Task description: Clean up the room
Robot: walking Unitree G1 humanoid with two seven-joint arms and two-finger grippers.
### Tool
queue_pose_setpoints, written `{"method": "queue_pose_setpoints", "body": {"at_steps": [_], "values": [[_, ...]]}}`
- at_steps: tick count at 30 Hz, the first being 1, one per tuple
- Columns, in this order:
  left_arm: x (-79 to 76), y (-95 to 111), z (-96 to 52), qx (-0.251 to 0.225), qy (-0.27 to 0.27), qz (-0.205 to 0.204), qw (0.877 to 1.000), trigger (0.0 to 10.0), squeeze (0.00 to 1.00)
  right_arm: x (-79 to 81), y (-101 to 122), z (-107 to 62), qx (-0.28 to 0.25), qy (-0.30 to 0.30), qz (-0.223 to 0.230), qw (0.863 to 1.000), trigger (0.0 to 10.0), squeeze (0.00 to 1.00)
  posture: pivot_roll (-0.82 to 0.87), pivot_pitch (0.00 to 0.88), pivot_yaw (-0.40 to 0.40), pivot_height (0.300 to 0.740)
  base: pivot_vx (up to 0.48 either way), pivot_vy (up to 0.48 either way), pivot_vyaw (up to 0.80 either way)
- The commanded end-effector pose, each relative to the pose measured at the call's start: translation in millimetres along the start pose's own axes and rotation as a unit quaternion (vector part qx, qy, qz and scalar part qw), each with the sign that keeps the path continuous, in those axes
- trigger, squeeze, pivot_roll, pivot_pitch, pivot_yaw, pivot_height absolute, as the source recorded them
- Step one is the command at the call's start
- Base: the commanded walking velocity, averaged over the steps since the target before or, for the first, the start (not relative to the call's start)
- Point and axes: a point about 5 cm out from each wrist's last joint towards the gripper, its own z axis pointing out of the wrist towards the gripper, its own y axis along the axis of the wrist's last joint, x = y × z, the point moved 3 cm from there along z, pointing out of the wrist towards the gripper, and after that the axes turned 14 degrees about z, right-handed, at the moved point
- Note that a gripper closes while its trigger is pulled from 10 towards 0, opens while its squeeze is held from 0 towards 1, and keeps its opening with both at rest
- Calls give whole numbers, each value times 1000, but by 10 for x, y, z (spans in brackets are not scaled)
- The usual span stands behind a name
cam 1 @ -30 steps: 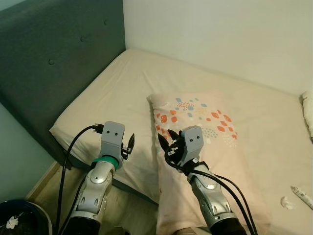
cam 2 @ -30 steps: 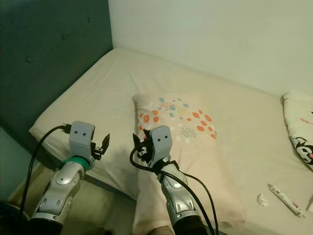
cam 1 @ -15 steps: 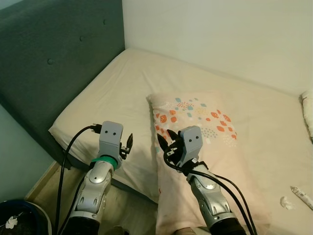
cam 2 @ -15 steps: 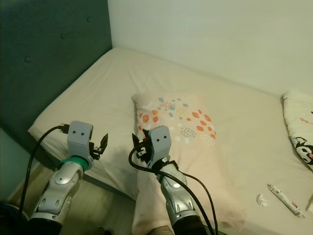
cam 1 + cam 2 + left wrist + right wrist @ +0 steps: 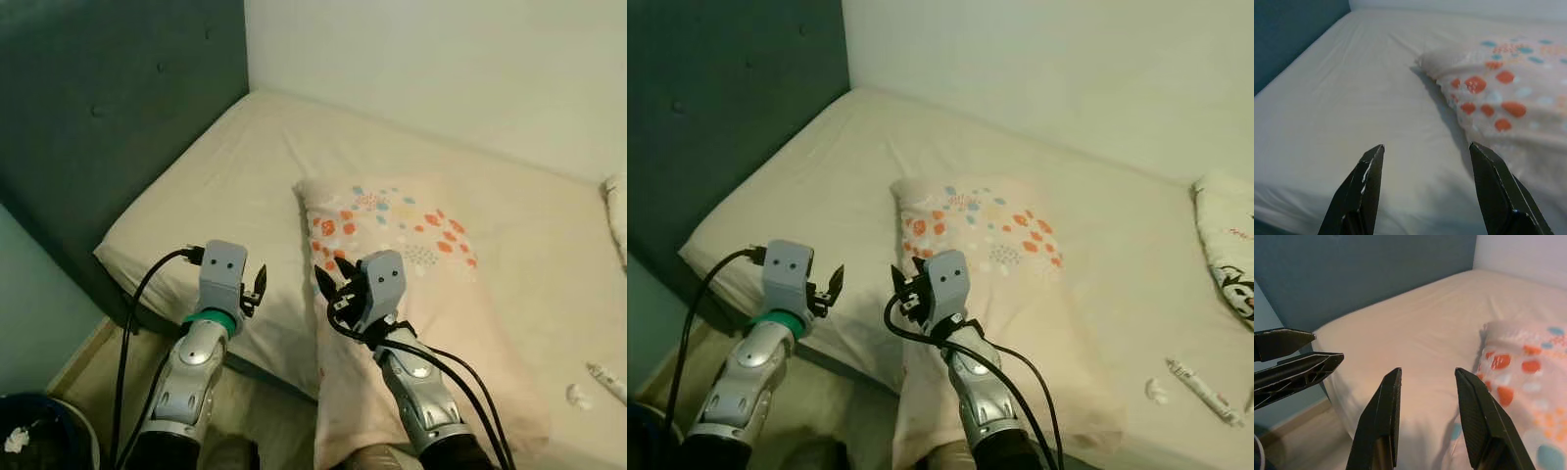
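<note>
So the right gripper (image 5: 338, 286) hovers right over the near end of the cream pillow with orange and teal spots (image 5: 402, 255), fingers spread apart and holding nothing, while the left gripper (image 5: 257, 284) sits out over the near edge of the beige mattress (image 5: 225, 186), also spread wide and empty. The pillow's long axis runs from the near edge of the bed, where its end droops over, away toward the white wall (image 5: 441, 69), so I'd guess the right arm gets first grab since it's basically on top of it. Farther along, near the bed's right edge, there's a small white tube (image 5: 1203, 390) and a crumpled white scrap (image 5: 1156, 391).
</note>
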Motion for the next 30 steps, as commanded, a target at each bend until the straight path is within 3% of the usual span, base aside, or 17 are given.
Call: {"method": "queue_pose_setpoints", "body": {"at_steps": [1,9,30], "values": [[-32,-70,-19,15,-5,2,1000,10000,0,-20,-75,-34,12,-7,5,1000,10000,0,14,39,-4,618,0,0,0],[-51,-37,5,11,-8,3,1000,10000,0,-10,-74,-31,9,-5,11,1000,10000,0,15,41,-1,583,0,0,0],[-85,27,49,4,-14,6,1000,10000,0,12,-85,-29,9,-3,20,1000,10000,0,18,44,6,583,0,0,0]]}}
